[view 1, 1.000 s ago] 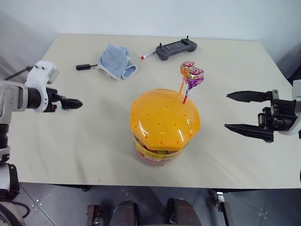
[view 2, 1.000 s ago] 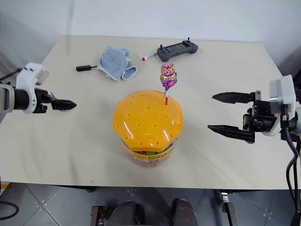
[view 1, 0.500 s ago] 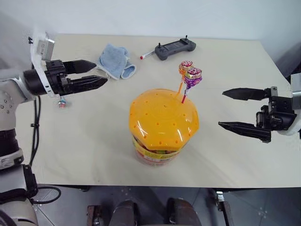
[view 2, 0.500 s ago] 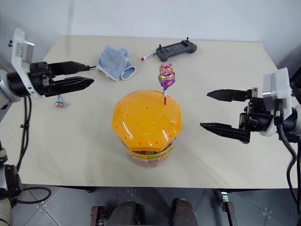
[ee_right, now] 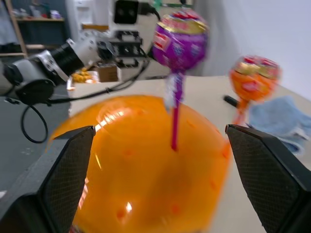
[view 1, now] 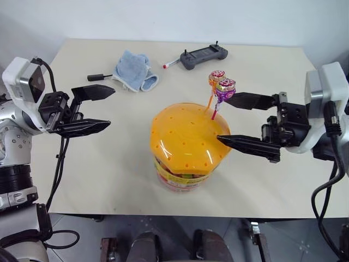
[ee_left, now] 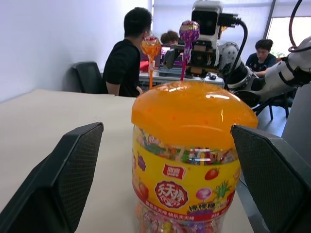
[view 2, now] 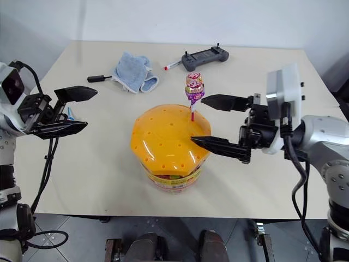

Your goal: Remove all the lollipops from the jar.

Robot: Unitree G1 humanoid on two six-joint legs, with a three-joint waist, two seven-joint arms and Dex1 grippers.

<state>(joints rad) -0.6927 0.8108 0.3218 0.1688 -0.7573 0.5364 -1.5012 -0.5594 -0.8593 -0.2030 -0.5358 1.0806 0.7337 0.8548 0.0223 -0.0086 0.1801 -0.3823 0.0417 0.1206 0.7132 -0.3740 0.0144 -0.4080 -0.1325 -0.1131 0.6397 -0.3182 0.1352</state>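
The jar (view 1: 185,177) stands at the table's front middle under its domed orange lid (view 1: 185,136). Two lollipops stick up from the lid's far right: one on an orange stick (view 1: 216,77) and a purple one on a red stick (view 1: 226,87). My right gripper (view 1: 222,118) is open and level at the lid's right side, one finger beside the purple lollipop (ee_right: 180,36), the other over the lid's edge. My left gripper (view 1: 112,107) is open, left of the jar (ee_left: 192,160) and pointing at it. A blue-stick lollipop (view 2: 69,113) lies on the table behind its fingers.
At the back lie a blue cloth (view 1: 134,70), a small black plug (view 1: 97,77), a red-tipped pen (view 1: 172,64) and a black controller (view 1: 204,55). The table (view 1: 109,174) has its front edge just below the jar. People sit in the room behind (ee_left: 127,53).
My right gripper has come left from the table's right side up to the lollipops on the lid. My left gripper has lifted and rolled a quarter turn, away from the blue-stick lollipop.
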